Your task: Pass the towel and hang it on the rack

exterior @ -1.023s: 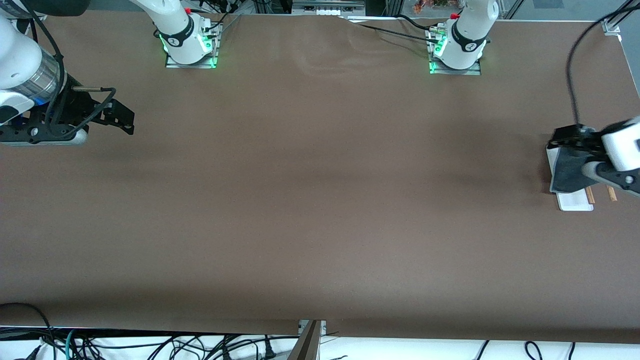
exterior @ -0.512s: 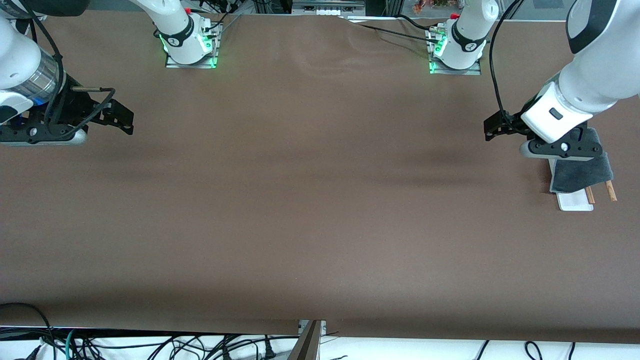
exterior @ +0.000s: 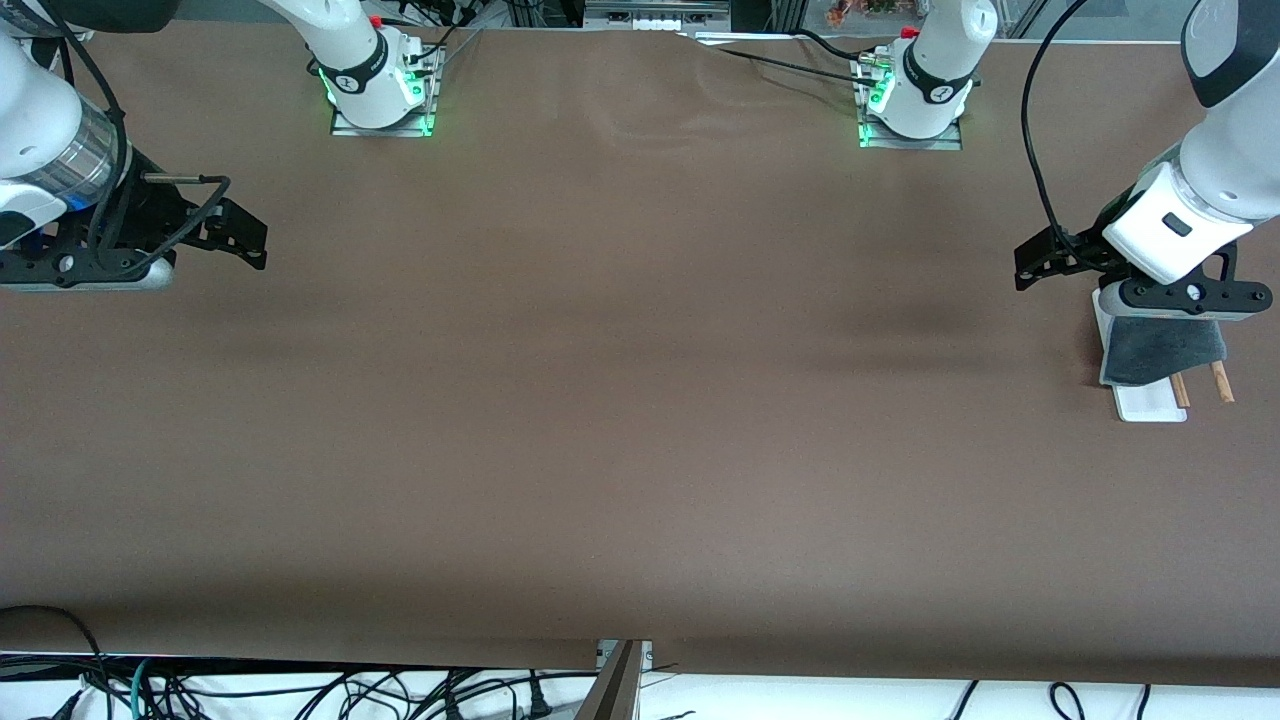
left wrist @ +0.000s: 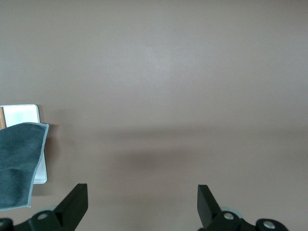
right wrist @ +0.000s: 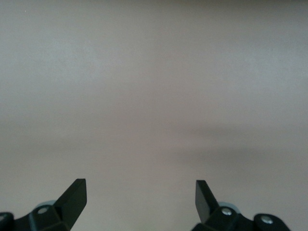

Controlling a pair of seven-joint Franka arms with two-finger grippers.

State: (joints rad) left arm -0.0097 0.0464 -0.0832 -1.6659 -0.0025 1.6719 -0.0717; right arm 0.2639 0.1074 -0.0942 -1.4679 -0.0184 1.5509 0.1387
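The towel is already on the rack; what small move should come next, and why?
Probably the left gripper should just pull away toward its base. The towel drapes over the rack, both grippers are open and empty, and the right gripper waits over the table's other end.

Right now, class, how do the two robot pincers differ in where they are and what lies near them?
1. The left pincer hangs by the rack at the left arm's end of the table; the right pincer waits at the right arm's end.
2. The left pincer has the towel, draped on the rack, close by; the right pincer has only bare table under it.

Shared: both are open and hold nothing.
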